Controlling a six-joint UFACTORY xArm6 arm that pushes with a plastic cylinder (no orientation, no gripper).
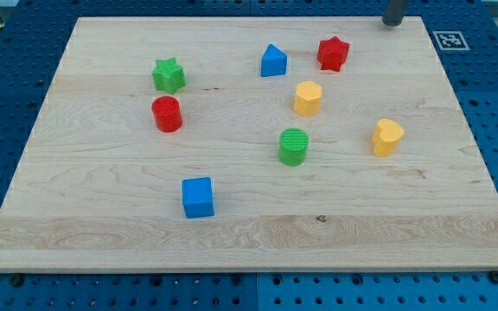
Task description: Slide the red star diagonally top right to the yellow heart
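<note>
Red star near the board's top edge, chunky, glossy, rounded points, no clear long axis, blue house-shaped block at its 9 o'clock, yellow hexagon at 7 o'clock, yellow heart at 5 o'clock, my tip at the star's 2 o'clock, bare, touching no block.

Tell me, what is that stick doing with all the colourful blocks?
Nothing is being pushed yet. My tip sits at the view's top right edge of the wooden board, touching no block. The red star is nearest, down to its left. The yellow heart lies lower, toward the view's right.
</note>
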